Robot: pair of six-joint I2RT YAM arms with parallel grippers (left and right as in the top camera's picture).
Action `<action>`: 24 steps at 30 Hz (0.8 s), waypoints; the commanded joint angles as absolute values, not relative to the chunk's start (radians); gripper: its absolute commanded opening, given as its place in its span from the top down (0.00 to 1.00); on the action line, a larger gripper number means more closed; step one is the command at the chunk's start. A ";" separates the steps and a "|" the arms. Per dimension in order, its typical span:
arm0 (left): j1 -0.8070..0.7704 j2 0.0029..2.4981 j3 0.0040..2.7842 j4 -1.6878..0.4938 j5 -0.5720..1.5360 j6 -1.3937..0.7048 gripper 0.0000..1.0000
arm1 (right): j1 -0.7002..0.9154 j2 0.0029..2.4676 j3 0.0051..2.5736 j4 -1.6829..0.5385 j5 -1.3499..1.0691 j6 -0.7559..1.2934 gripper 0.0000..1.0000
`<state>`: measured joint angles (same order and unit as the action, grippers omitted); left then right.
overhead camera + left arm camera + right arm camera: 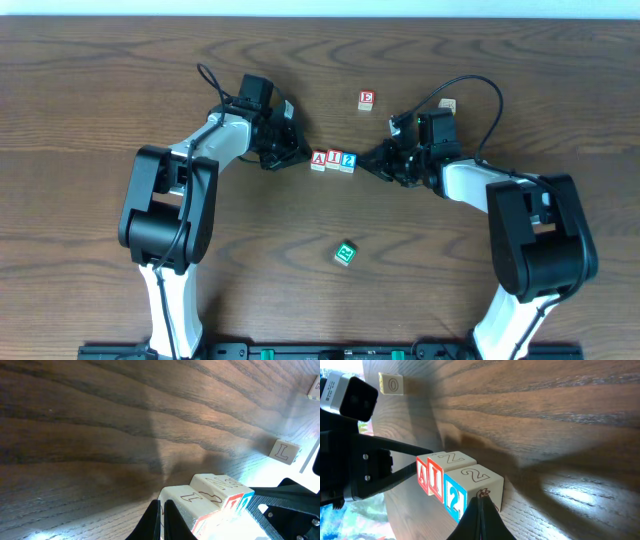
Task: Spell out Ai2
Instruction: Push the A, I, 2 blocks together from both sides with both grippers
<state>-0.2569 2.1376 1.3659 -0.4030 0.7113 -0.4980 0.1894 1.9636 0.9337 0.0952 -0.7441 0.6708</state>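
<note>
Squeezing from both ends: my left gripper (162, 515) and right gripper (480, 512) are each pinched closed on nothing, their tips serving as pushers at the A block (422, 476) and the 2 block (470, 480). The I block (435, 481) sits sandwiched between them at mid-table. I judge the word is spelled, so I want light, level, equal pressure to square the row without buckling it.

Overhead view was evenly lit and sharp. Right wrist view showed glare on the table (580, 494) at 4 o'clock; left wrist foreground was blurred.
</note>
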 commanded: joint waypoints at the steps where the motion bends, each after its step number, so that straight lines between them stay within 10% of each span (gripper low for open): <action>1: -0.258 2.153 1.356 -0.403 0.725 -0.507 0.94 | 0.198 1.975 0.934 0.103 -0.760 0.680 0.99; 24: -0.276 2.153 1.356 -0.426 0.725 -0.505 0.94 | 0.173 1.975 0.935 0.124 -0.736 0.680 0.99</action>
